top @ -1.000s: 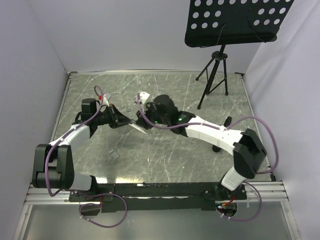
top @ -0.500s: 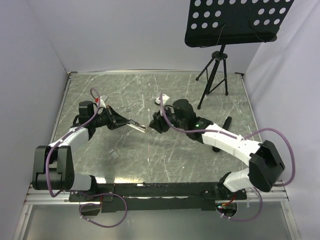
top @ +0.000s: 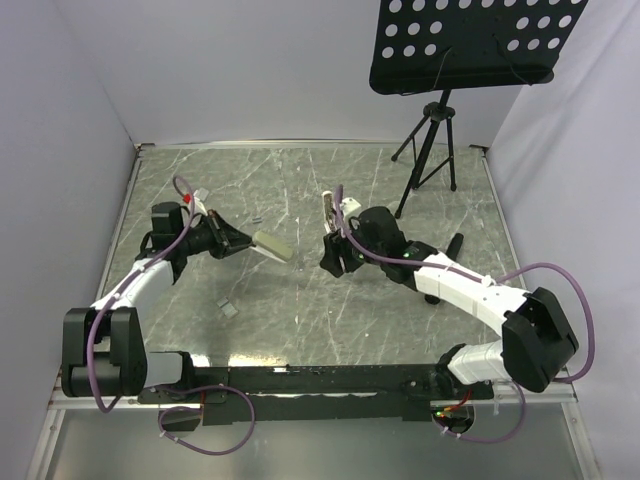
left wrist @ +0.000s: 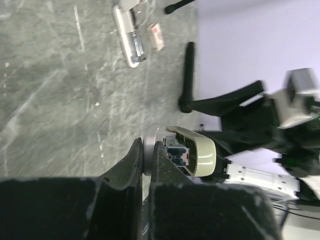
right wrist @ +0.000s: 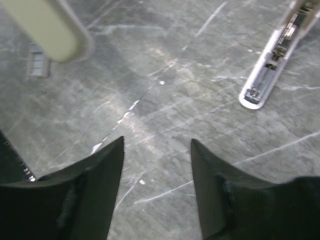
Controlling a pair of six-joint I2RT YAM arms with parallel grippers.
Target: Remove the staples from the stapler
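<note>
My left gripper [top: 240, 241] is shut on the cream-white stapler [top: 271, 246] and holds it above the table. In the left wrist view its jaws [left wrist: 148, 150] pinch the stapler's pale base, and the open cream end [left wrist: 192, 155] shows a metal channel inside. My right gripper [top: 331, 258] is open and empty, to the right of the stapler and apart from it; it is also open over bare table in the right wrist view [right wrist: 157, 150]. A silvery metal rail [right wrist: 270, 65] lies on the table and also shows in the top view [top: 328, 207]. The table under the stapler's tip [right wrist: 50, 25] is bare.
A black tripod stand [top: 428, 150] with a perforated tray stands at the back right, one leg [left wrist: 187, 75] near the rail. A small grey strip [top: 228, 308] lies near the front left, another bit [top: 257, 218] behind the stapler. White walls close in the table.
My right gripper has drawn back from the stapler to the right and now stands open and apart. My left gripper has stayed about in place with the stapler. The metal rail now lies on the table.
</note>
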